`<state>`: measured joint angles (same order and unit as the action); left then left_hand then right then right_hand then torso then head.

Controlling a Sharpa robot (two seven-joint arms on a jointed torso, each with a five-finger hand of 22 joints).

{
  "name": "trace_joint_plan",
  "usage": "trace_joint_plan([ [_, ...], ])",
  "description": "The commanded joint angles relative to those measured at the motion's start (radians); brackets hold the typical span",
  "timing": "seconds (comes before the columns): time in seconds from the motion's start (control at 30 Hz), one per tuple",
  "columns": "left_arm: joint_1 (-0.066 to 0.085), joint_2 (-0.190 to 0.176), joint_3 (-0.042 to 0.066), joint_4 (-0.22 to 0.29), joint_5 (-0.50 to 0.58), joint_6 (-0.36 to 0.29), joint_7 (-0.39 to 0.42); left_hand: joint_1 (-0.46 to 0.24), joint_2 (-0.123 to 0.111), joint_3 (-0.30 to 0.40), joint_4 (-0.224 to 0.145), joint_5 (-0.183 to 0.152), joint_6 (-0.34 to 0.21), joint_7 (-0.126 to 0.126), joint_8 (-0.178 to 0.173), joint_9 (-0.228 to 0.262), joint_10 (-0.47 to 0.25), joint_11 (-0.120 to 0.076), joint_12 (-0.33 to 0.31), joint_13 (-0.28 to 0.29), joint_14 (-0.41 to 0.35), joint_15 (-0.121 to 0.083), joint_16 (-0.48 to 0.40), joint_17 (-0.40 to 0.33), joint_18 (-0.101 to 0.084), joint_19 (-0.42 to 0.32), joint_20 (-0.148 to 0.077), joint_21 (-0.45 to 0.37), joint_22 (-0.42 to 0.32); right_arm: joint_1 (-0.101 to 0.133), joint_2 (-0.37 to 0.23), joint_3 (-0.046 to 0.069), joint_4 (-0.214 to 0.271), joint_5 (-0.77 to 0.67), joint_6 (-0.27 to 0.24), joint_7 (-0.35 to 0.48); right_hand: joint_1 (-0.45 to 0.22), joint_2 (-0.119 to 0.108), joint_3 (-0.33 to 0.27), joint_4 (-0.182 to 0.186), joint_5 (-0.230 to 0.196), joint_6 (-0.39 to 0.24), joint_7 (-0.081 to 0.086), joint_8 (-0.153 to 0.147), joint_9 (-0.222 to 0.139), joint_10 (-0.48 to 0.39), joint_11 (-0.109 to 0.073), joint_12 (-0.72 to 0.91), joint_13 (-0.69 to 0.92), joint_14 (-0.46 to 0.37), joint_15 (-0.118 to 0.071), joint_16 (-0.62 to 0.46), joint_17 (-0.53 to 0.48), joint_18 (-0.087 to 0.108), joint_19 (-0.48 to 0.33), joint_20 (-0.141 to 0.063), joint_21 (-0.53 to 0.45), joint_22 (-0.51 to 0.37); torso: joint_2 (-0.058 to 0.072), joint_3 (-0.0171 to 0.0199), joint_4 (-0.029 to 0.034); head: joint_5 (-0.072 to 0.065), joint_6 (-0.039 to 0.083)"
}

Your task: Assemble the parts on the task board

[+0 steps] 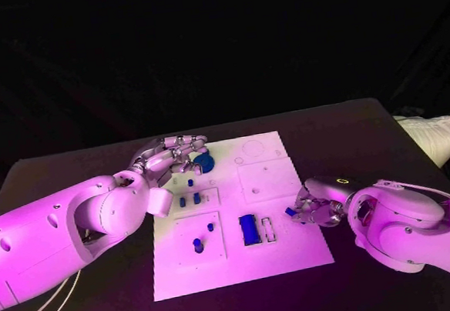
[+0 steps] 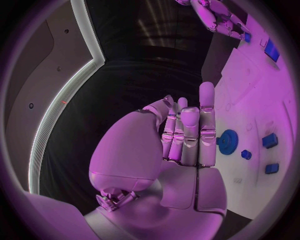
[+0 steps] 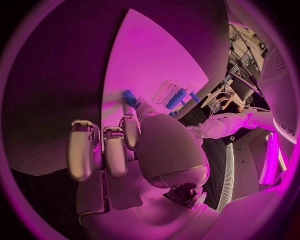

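Right hand (image 1: 313, 211) pinches small blue part (image 1: 291, 211) — left hand (image 1: 169, 156) empty (fingers apart).

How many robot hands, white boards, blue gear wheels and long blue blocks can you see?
Robot hands: 2, the left hand and the right hand
White task board: 1
Blue gear wheel: 1
Long blue block: 1
Total: 5

The task board (image 1: 283, 253) lies mid-table (image 1: 69, 164). My left hand (image 1: 169, 156) sits at its far left corner beside the gear (image 1: 203, 161); my right hand (image 1: 313, 210) at its right edge, touching a small part (image 1: 291, 211).
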<state>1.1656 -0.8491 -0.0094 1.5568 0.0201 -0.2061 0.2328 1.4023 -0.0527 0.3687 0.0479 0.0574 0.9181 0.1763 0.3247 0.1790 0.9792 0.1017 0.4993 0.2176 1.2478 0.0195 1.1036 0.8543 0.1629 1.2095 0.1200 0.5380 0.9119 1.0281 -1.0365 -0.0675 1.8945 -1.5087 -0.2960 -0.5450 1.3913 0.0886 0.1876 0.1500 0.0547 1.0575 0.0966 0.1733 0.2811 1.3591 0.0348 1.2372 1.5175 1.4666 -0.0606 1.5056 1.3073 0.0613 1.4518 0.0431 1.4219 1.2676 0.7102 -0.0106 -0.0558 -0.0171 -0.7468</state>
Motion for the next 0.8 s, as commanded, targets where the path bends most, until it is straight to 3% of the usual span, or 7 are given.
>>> trace_joint_plan([
  [0.03, 0.000, 0.002, 0.001, 0.002, -0.003, 0.020, 0.003, -0.009, 0.003, -0.005, 0.000, 0.003, -0.010, 0.000, 0.005, 0.002, -0.008, -0.001, 0.002, 0.001, -0.006, 0.002, -0.003, -0.001, 0.019, -0.005, 0.001, -0.003, -0.001, -0.008, 0.000, -0.008, 0.005, 0.145, -0.072, 0.009, -0.032, -0.031, 0.154, -0.135, 0.020, -0.012, 0.005, -0.004, -0.011, 0.021, -0.019, -0.011, -0.227, 0.085, 0.005, -0.003, 0.180, 0.003, -0.006, 0.005, -0.008, -0.008, 0.001, 0.0005, 0.0006, 0.003, 0.008],
  [0.13, 0.000, 0.003, 0.001, 0.002, -0.003, 0.021, 0.001, -0.010, 0.003, -0.006, 0.001, 0.003, -0.011, 0.000, 0.006, 0.002, -0.009, -0.001, 0.003, 0.001, -0.007, 0.002, -0.003, -0.002, 0.019, -0.005, 0.002, -0.003, -0.002, -0.006, 0.002, -0.008, 0.014, 0.174, -0.098, 0.026, -0.060, -0.057, 0.196, -0.141, 0.023, -0.015, 0.007, -0.008, -0.008, 0.020, -0.015, -0.011, -0.226, 0.085, 0.009, -0.004, 0.180, 0.003, -0.007, 0.009, -0.010, -0.011, 0.001, 0.0005, 0.0013, 0.002, 0.006],
  [0.33, 0.000, 0.002, 0.001, 0.003, -0.003, 0.020, 0.000, -0.010, 0.003, -0.006, 0.001, 0.003, -0.011, 0.000, 0.006, 0.002, -0.009, -0.001, 0.003, 0.001, -0.007, 0.002, -0.002, -0.002, 0.019, -0.005, 0.002, -0.004, -0.002, -0.005, 0.005, -0.007, 0.025, 0.238, -0.115, 0.019, -0.108, -0.078, 0.231, -0.128, 0.023, -0.015, 0.008, -0.009, -0.003, 0.020, -0.014, -0.010, -0.226, 0.085, 0.010, -0.006, 0.177, 0.004, -0.008, 0.011, -0.012, -0.014, 0.002, -0.0007, 0.0011, 0.004, -0.002],
  [0.4, 0.000, 0.002, 0.001, 0.003, -0.003, 0.020, -0.001, -0.010, 0.003, -0.006, 0.001, 0.003, -0.011, 0.000, 0.006, 0.002, -0.010, -0.001, 0.003, 0.001, -0.007, 0.002, -0.002, -0.002, 0.019, -0.005, 0.002, -0.004, -0.002, -0.005, 0.009, -0.007, 0.026, 0.259, -0.117, 0.017, -0.129, -0.085, 0.233, -0.118, 0.024, -0.014, 0.008, -0.009, -0.002, 0.021, -0.014, -0.009, -0.225, 0.085, 0.011, -0.006, 0.177, 0.004, -0.008, 0.012, -0.012, -0.013, 0.000, -0.0005, -0.0018, 0.006, -0.004],
  [0.53, 0.000, 0.002, 0.000, 0.004, -0.003, 0.021, -0.001, -0.011, 0.003, -0.006, 0.002, 0.003, -0.012, 0.000, 0.006, 0.002, -0.010, -0.001, 0.003, 0.001, -0.007, 0.002, -0.003, -0.002, 0.019, -0.005, 0.002, -0.004, -0.002, -0.005, 0.019, -0.007, 0.025, 0.293, -0.116, 0.017, -0.189, -0.097, 0.224, -0.075, 0.068, -0.012, 0.008, -0.010, 0.000, 0.025, -0.013, -0.003, -0.222, 0.085, 0.011, -0.006, 0.178, 0.004, -0.007, 0.012, -0.012, -0.012, 0.000, -0.0007, -0.0008, 0.004, -0.005],
  [0.8, 0.000, 0.003, 0.000, 0.004, -0.003, 0.022, -0.001, -0.011, 0.003, -0.006, 0.002, 0.003, -0.012, 0.000, 0.006, 0.002, -0.010, -0.001, 0.003, 0.001, -0.007, 0.002, -0.003, -0.002, 0.019, -0.005, 0.002, -0.004, -0.002, -0.005, 0.039, -0.007, 0.021, 0.312, -0.112, 0.018, -0.224, -0.119, 0.210, -0.053, 0.088, -0.003, 0.004, -0.007, 0.004, 0.030, -0.016, 0.004, -0.217, 0.086, 0.009, -0.004, 0.180, 0.004, -0.005, 0.010, -0.010, -0.009, 0.000, -0.0008, 0.0007, 0.005, -0.005],
])
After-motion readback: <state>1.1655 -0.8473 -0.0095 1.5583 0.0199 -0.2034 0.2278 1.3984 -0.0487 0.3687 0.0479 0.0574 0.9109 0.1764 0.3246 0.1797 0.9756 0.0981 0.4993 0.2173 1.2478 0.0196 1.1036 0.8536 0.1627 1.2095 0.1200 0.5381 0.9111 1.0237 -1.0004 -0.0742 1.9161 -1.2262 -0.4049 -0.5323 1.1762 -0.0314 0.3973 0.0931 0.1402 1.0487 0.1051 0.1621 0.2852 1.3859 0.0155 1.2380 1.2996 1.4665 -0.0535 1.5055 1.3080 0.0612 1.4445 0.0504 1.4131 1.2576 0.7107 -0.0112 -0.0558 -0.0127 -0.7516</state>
